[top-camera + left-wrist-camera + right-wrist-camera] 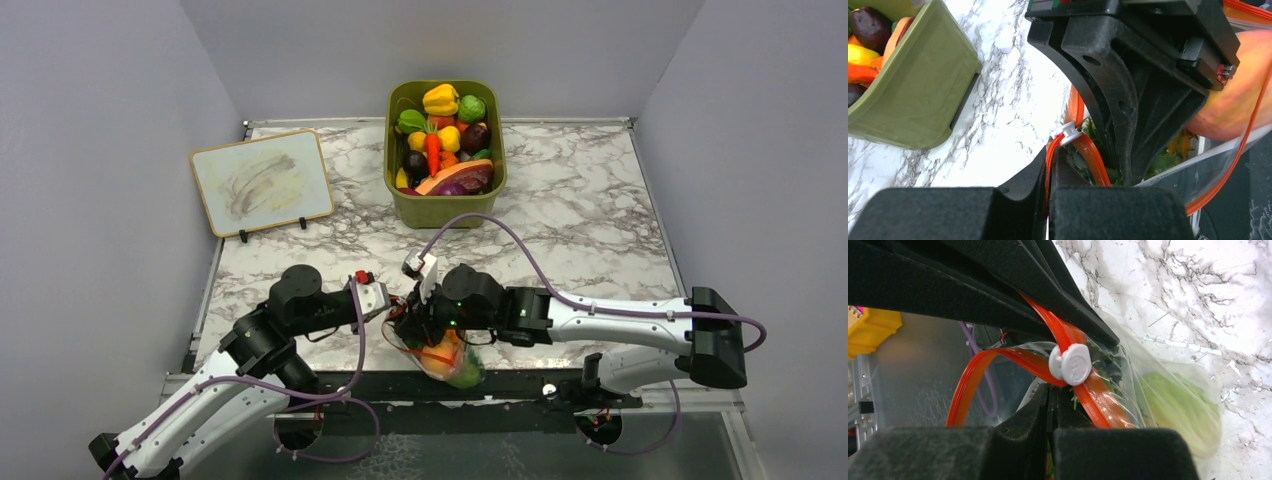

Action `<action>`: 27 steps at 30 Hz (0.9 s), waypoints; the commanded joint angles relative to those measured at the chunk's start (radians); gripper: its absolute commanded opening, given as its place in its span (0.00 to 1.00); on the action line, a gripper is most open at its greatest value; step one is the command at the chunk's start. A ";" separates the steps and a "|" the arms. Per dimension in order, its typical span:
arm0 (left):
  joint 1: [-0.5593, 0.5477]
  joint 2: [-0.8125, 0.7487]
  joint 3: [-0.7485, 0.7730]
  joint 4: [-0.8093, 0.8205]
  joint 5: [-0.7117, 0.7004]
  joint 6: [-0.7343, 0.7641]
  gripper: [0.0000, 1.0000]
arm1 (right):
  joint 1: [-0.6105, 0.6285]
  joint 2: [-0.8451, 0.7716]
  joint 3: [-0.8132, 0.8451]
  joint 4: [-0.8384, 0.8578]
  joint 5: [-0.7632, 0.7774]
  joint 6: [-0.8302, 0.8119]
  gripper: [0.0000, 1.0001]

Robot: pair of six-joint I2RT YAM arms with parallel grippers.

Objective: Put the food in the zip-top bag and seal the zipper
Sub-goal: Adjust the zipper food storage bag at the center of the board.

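Table (600, 200) near edge is where the zip-top bag (450, 360) is held, food (466, 374) inside. Left gripper (1052, 167) pinches the zipper (973, 375) beside its slider (1071, 364); right gripper's shut fingers are in the bag's open mouth. Uneven pull may slip the strip free, dropping the bag.

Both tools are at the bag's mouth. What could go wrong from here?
1. The zip-top bag sits at the near edge of the table; if the left tool, shut on the zipper, slips, it may drop off.
2. Green leaves crowd the white slider; they might jam it.
3. The zipper bows open beside the right tool, so the seal may be incomplete.
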 commanded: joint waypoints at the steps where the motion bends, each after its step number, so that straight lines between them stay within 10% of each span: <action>1: 0.004 -0.011 0.019 0.181 0.045 0.002 0.00 | 0.025 0.078 -0.081 -0.324 0.033 0.004 0.01; 8: 0.004 -0.012 0.020 0.179 0.059 -0.019 0.00 | 0.025 -0.026 0.012 -0.474 0.230 0.030 0.15; 27: 0.004 0.024 0.014 0.257 0.130 -0.070 0.00 | 0.025 -0.305 0.232 -0.496 0.095 -0.127 0.37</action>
